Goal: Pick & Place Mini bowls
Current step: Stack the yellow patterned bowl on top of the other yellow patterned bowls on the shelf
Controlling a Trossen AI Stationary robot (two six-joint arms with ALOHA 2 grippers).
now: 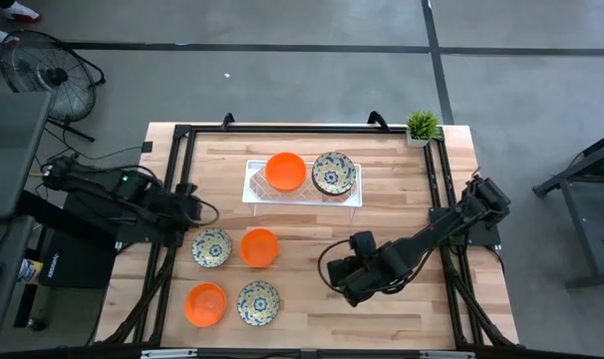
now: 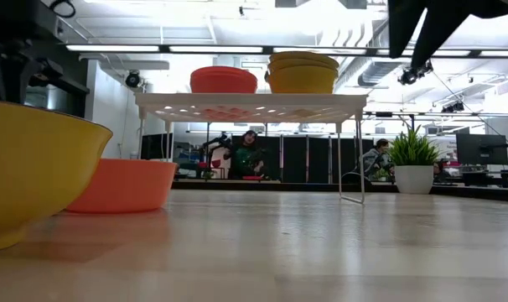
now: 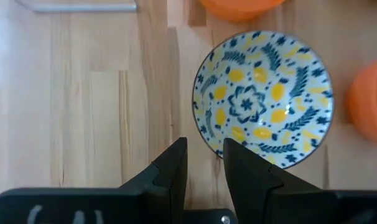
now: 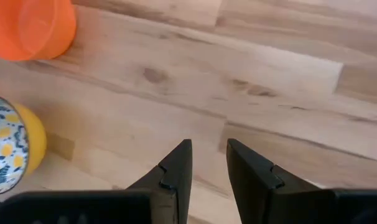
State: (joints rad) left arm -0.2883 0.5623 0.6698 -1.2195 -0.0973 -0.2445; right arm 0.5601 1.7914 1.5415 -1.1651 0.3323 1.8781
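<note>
A white tray (image 1: 302,195) stands on legs at the table's far middle, carrying an orange bowl (image 1: 285,171) and a patterned bowl (image 1: 333,173). On the near left of the table sit a patterned bowl (image 1: 211,247), an orange bowl (image 1: 259,247), another orange bowl (image 1: 205,303) and another patterned bowl (image 1: 257,303). My left gripper (image 1: 189,211) hovers just beyond the first patterned bowl (image 3: 263,99), its fingers narrowly open (image 3: 204,155). My right gripper (image 1: 347,277) is narrowly open (image 4: 208,155) over bare wood, right of the bowls.
A small potted plant (image 1: 422,128) stands at the far right corner. A black frame (image 1: 182,135) runs around the table. Bare wood lies between the right gripper and the tray. In the low view, the tray's legs (image 2: 360,151) stand on the table and people sit in the room behind.
</note>
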